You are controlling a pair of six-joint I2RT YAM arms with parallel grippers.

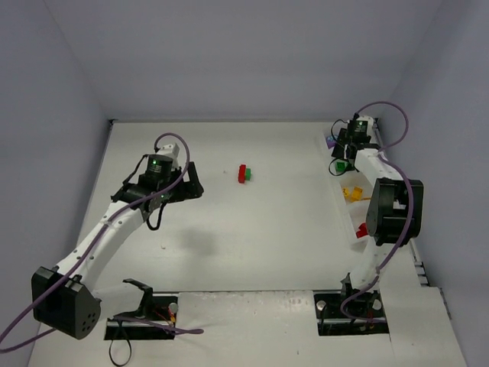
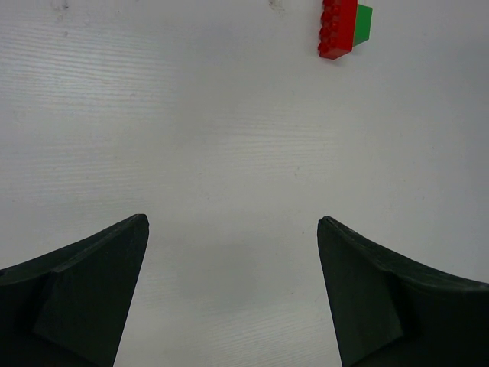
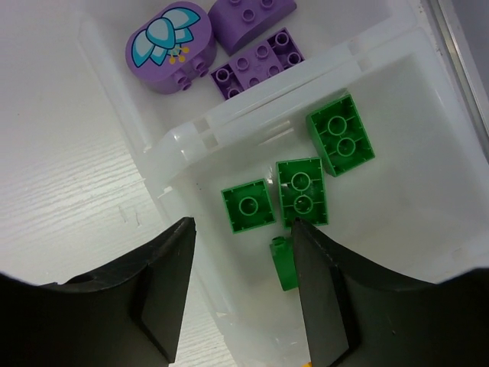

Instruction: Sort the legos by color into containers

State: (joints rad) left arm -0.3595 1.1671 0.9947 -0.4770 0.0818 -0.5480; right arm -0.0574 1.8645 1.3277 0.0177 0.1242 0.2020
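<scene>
The right fingers [image 3: 164,290] are spread above the green compartment of the containers [image 3: 397,69], nothing pinched, seemingly for release; four green legos [image 3: 302,191] lie sorted beneath; the left fingers [image 2: 84,290] are held wide, well apart from the containers, a red-and-green pair [image 2: 337,29] lying between.

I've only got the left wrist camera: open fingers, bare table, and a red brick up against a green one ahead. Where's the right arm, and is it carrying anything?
Observer: The right gripper hangs over the green bin at the table's right edge, jaws apart, nothing between them.
Operator: What's in that bin?
Observer: Four green bricks, one of them lying close beside a finger.
Operator: And the compartment beyond it?
Observer: That far compartment holds three purple pieces, one printed with a flower.
</scene>
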